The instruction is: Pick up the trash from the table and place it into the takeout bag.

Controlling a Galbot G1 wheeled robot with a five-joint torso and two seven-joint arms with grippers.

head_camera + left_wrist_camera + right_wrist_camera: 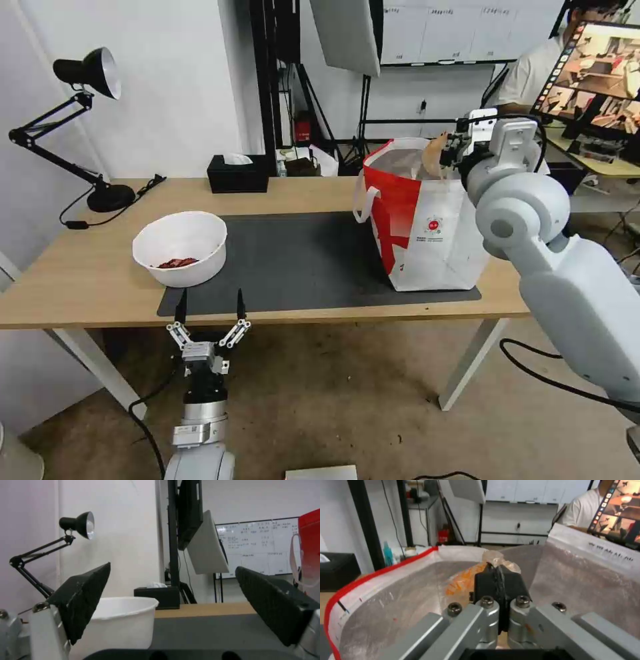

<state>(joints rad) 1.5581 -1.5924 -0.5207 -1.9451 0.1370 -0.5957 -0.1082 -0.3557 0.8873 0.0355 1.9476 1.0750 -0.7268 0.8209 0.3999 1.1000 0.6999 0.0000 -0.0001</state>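
Right gripper (pixel 498 573) hangs over the mouth of the foil-lined white-and-red woven takeout bag (pixel 427 227), fingers pinched on a crinkly clear plastic wrapper with orange print — light, flimsy, likely slippery; edge grip suits. Left gripper (pixel 210 308), fingers spread, waits at the table edge near the white round plastic bowl (pixel 181 247) — take by rim.

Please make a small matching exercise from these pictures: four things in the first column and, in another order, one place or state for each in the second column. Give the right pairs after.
Things:
1. white bowl
2. takeout bag
3. left gripper
4. right gripper

Places or states:
A. open, low at the table's near edge
B. shut on a clear wrapper with orange print, above the bag's mouth
C. at the mat's left end, reddish scraps inside
D. upright on the mat's right end

Pairs: 1-C, 2-D, 3-A, 4-B
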